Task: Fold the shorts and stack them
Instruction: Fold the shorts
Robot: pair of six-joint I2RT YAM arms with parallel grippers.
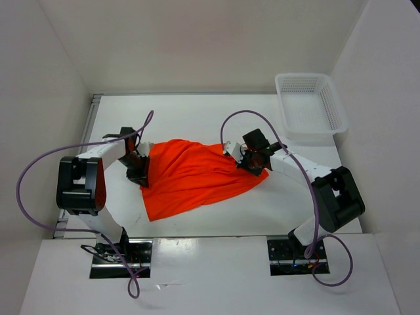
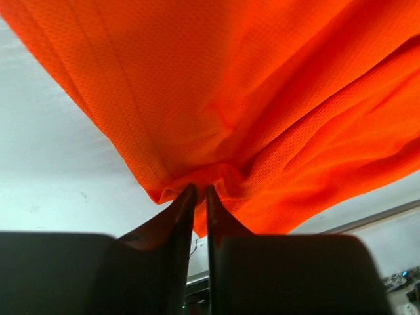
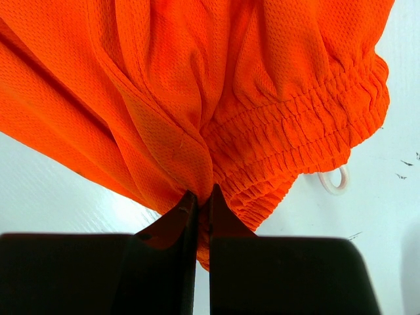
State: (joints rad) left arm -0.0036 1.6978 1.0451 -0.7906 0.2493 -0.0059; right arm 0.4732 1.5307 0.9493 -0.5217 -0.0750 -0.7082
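The bright orange shorts [image 1: 193, 177] lie spread in the middle of the white table, stretched between both arms. My left gripper [image 1: 140, 172] is shut on the shorts' left edge; in the left wrist view the fabric [image 2: 262, 118] bunches between the closed fingertips [image 2: 200, 191]. My right gripper [image 1: 246, 159] is shut on the right edge by the gathered elastic waistband [image 3: 295, 138], fabric pinched at the fingertips [image 3: 202, 195]. A loop of white drawstring [image 3: 333, 180] pokes out under the waistband.
A white plastic mesh basket [image 1: 308, 105] stands at the back right of the table. White walls enclose the table on the left, back and right. The table's front edge runs just before the arm bases.
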